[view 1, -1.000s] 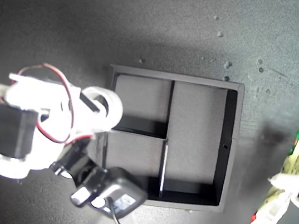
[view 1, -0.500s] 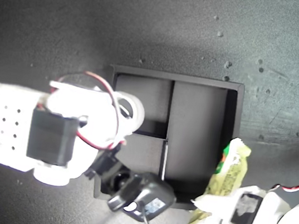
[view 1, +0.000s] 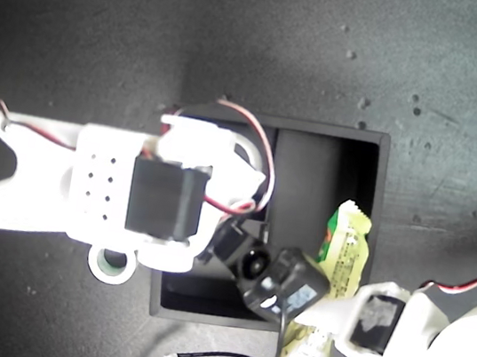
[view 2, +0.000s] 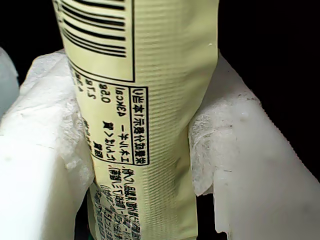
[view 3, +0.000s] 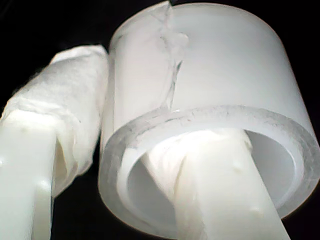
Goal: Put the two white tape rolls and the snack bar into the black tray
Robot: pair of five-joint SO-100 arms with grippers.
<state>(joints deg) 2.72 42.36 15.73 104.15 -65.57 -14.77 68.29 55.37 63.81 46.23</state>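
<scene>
- First wrist view: my first claw [view 2: 145, 150] pinches the snack bar [view 2: 150, 115], one padded finger [view 2: 45, 145] pressed on each side of the pale yellow wrapper; the barcode and small black print face the camera.
- Second wrist view: my second claw [view 3: 145, 165] grips the wide white roll [view 3: 205, 95] through its wall, one finger [view 3: 220, 195] inside the hole and the other against the outer face.
- Exterior view, near edge: my first claw [view 1: 351, 326] comes in from that view's lower right. The bar [view 1: 342, 252] slants up from it, its lower end past the near wall of the tray [view 1: 378, 145] and its upper, crimped end over the long compartment on the view's right.
- Exterior view, near edge, left of the tray: the small roll [view 1: 113, 263] with the greenish core lies flat on the dark counter [view 1: 110, 16], just beside the tray's wall and partly under the second arm [view 1: 84, 191].
- Exterior view, middle: that arm reaches in from the view's left, across the tray's left wall. Its black wrist camera [view 1: 282, 279] hangs over the near end of the long compartment.
- Exterior view, farther in: the wide roll [view 1: 247, 153] shows only as a white edge past the arm, over the far small compartment. I cannot tell whether it touches the floor of the tray.
</scene>
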